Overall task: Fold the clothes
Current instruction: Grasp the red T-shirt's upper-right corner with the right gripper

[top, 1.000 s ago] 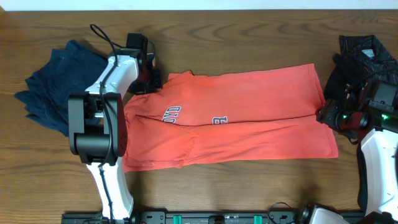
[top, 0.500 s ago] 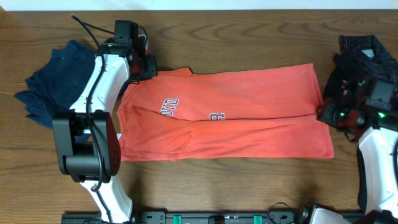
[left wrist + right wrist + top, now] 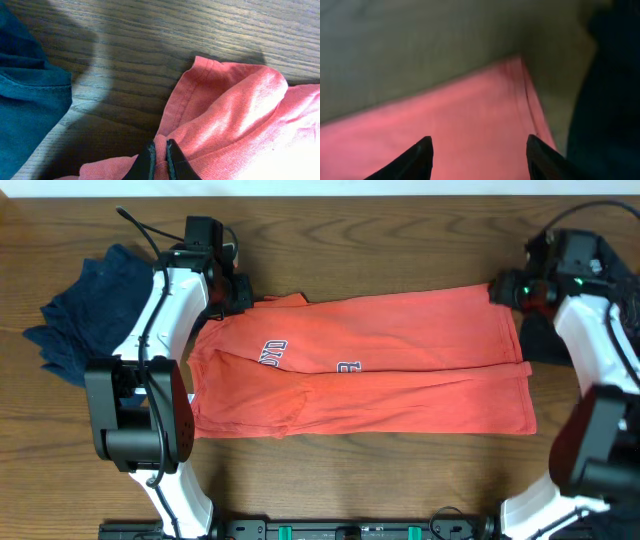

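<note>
The coral-red T-shirt lies across the table middle, folded lengthwise, its navy-and-white lettering showing. My left gripper is shut on a fold of the T-shirt's far-left corner; the left wrist view shows the fingers pinching the red fabric. My right gripper is open over the T-shirt's far-right corner; in the right wrist view its fingers stand wide apart over the red cloth. The dark navy garment lies bunched at the left. The black garment lies at the far right, partly under my right arm.
The brown wooden table shows bare along the back and front edges. The navy garment lies close to the left gripper. The black garment lies just right of the right gripper's fingers.
My right arm has swung from the T-shirt's near-right edge up to its far-right corner. My left gripper has lifted the far-left corner.
</note>
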`<state>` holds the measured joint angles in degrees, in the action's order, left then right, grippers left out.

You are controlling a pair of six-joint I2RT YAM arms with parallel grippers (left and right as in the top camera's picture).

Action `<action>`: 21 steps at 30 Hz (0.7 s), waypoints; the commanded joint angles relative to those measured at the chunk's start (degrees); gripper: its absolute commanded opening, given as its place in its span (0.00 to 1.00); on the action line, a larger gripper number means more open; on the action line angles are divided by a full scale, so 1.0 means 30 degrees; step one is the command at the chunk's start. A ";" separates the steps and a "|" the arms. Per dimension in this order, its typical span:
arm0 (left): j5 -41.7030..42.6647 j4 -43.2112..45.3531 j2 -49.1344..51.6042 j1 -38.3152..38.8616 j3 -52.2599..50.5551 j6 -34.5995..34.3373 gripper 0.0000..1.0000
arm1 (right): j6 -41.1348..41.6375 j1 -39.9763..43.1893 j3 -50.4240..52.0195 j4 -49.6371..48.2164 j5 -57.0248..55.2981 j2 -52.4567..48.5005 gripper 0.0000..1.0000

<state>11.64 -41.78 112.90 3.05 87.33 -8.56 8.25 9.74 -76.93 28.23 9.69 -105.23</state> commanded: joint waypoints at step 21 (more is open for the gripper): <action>-0.0095 -0.0087 0.0087 -0.0131 -0.0291 -0.0095 0.06 | 0.0488 -0.0517 -0.0597 -0.6054 -0.2455 -0.6674 0.10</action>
<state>11.66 -41.67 112.90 3.05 86.80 -8.80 9.19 8.97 -78.28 9.76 2.46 -123.28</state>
